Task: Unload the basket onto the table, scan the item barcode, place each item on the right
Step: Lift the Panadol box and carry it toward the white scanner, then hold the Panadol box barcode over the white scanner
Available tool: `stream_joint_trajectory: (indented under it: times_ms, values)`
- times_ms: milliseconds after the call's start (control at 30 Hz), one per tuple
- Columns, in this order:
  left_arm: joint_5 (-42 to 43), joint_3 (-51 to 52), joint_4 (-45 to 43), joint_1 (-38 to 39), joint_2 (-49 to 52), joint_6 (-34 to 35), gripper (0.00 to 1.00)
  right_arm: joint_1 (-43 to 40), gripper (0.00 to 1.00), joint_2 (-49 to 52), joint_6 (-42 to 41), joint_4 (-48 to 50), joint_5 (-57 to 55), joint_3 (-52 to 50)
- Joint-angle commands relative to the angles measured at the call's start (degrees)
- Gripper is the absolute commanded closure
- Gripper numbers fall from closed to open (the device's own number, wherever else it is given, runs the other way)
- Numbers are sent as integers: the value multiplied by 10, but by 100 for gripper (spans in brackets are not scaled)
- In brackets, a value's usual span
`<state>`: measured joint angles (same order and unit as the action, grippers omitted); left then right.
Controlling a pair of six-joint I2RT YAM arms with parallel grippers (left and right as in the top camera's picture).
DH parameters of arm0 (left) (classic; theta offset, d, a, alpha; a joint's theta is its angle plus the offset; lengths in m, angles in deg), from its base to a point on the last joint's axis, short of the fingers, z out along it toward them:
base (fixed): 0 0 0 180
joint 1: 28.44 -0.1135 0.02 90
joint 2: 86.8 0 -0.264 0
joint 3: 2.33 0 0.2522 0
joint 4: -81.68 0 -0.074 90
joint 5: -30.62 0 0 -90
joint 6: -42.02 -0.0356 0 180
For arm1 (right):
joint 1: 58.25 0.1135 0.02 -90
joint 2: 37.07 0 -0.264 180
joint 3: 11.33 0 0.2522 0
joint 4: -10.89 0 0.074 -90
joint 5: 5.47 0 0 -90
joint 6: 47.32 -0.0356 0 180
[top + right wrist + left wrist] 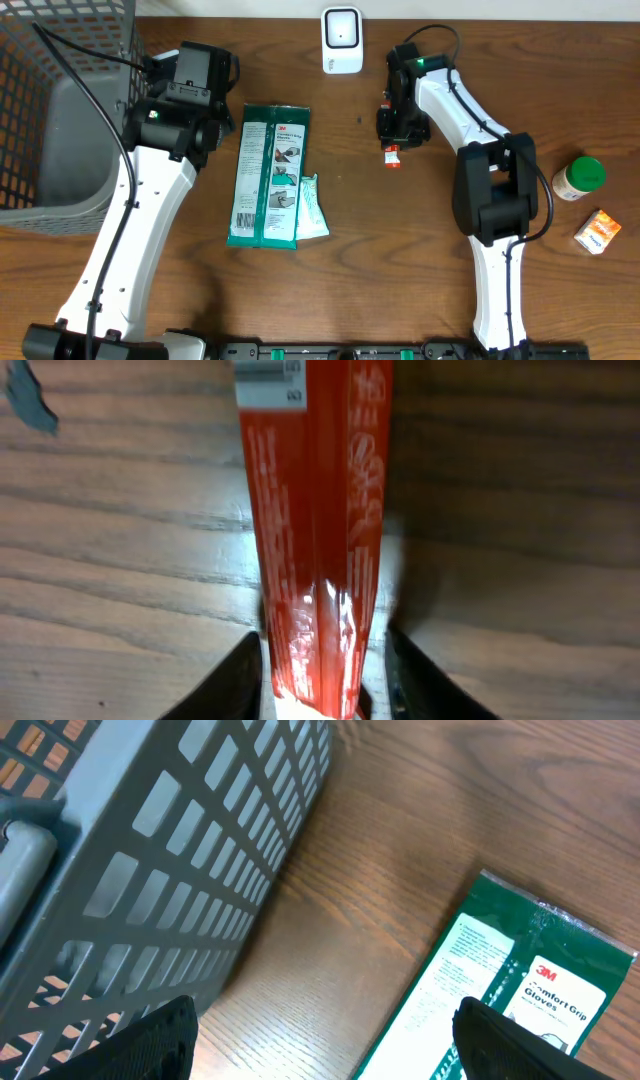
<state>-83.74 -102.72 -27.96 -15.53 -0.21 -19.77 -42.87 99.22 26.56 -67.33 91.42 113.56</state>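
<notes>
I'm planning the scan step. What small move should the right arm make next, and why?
Probably close the right gripper on the red box: its fingers flank the box's end, a firm grip isn't evident, and the box seems to lie on the table, short of the white scanner.

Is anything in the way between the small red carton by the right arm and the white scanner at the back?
Nothing visible does. Only bare wooden tabletop lies between the small red carton and the white scanner.
</notes>
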Motion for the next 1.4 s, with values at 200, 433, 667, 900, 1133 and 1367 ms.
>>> stream_joint_trajectory:
  times_ms: [200,433,667,900,1133,1367]
  values:
    - [-7,3,2,-1,2,-7,18,1,99,-20,20,33,-17,-23]
    - [-8,3,2,-1,2,-7,18,4,99,-136,97,30,-36,-23]
    - [-7,3,2,-1,2,-7,18,5,99,-247,168,27,-37,-21]
    - [-7,3,2,-1,2,-7,18,4,99,-258,195,16,-40,65]
    - [-7,3,2,-1,2,-7,18,11,99,-220,223,38,-95,173]
    - [-8,3,2,-1,2,-7,18,59,99,-156,305,131,-242,172]
